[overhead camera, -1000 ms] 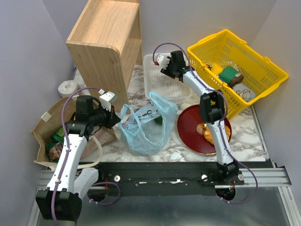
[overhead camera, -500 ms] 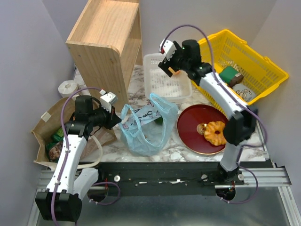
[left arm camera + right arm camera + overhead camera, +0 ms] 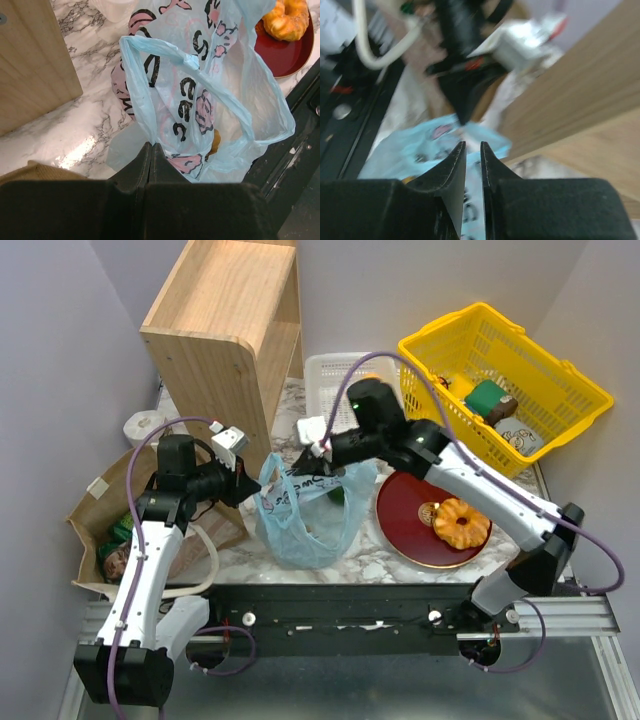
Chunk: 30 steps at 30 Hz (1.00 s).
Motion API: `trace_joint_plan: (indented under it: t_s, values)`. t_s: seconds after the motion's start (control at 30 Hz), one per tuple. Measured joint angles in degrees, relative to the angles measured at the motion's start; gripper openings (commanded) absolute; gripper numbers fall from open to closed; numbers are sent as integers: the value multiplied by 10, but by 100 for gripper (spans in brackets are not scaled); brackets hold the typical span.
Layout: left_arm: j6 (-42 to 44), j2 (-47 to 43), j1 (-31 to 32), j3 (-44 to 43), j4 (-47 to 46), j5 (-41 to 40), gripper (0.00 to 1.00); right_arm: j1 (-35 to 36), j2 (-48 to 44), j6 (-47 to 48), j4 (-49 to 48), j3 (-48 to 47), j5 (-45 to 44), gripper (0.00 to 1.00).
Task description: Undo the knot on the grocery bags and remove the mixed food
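Grocery bags, two.

Top view: the light blue plastic bag (image 3: pixel 305 520) lies slumped at the middle of the marble table (image 3: pixel 250 555), mouth gaping. The brown paper bag (image 3: pixel 95 515) sits at the left edge with green packets (image 3: pixel 122 530) inside. The left arm is bent at the elbow with its forearm about level, and the left gripper (image 3: pixel 245 488) is clenched on the blue bag's left rim. The right arm reaches across from the right, over the red plate (image 3: pixel 405 530), with the right gripper (image 3: pixel 303 466) in the air above the bag's far side. The ring pastry (image 3: pixel 461 522) is on the plate. Yellow basket (image 3: pixel 560 380) at back right, wooden shelf (image 3: pixel 225 330) at back left.

Left wrist view: fingers pressed flat together, bag film pinched at their tips. A handle loop (image 3: pixel 160 50) arches open across the mouth. An orange item (image 3: pixel 215 142) shows through the film.

Right wrist view, blurred: jaws nearly together with a thin slit between them, blue film beyond the tips. Whether any film is caught cannot be told.
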State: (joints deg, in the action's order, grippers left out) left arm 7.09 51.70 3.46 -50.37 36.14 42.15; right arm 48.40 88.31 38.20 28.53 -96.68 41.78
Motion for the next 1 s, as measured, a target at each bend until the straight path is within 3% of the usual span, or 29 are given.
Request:
trace_joint_plan:
  t_s: [0.13,0.3,0.47,0.5,0.63,0.8,1.0]
  values:
    - [-7,5,0,-15,0,1,0,9,39,69,85,84,5,11]
    - [0,0,0,-36,1,1,0,12,52,129,168,172,-1,10]
    - [20,-22,0,-39,26,5,0,15,52,95,114,207,-83,9]
    - [37,-30,0,-43,44,9,0,16,54,80,89,217,-115,12]
    - [151,-83,3,-49,130,17,0,15,67,35,-10,257,-249,46]
    - [282,-158,5,-47,213,17,0,14,86,5,-73,276,-338,58]
    - [313,-130,7,-33,230,18,0,14,122,2,-111,273,-381,64]
